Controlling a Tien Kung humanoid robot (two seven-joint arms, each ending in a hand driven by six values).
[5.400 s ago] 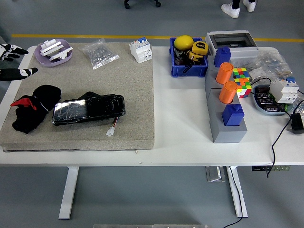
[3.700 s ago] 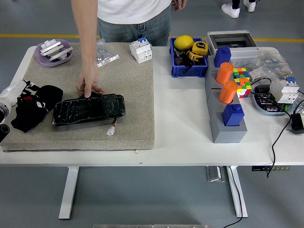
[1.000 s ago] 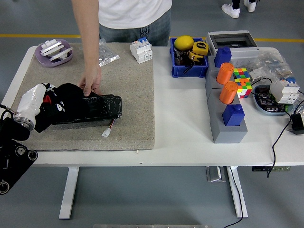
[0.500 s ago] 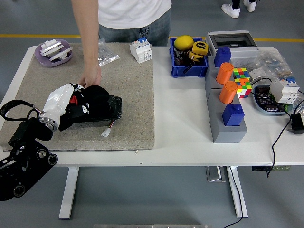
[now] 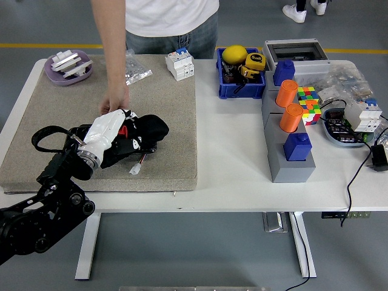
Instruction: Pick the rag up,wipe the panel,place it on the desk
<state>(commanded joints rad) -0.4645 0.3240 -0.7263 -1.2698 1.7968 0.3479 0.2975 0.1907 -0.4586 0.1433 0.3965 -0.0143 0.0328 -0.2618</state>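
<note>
Rag point(image 5: 145, 130) bunched; long axis left-right.

person's hand point(image 5: 114, 102) blocking behind rag point(image 5: 142, 130), mat point(image 5: 170, 109) rightward clear

A white table point(image 5: 230, 182) is standing on white legs point(image 5: 86, 245) over a grey floor point(image 5: 194, 254); a yellow line point(image 5: 60, 46) is running across the floor behind it; a black cable point(image 5: 351, 194) is hanging off the right edge; even light is falling, casting soft shadows.
</note>
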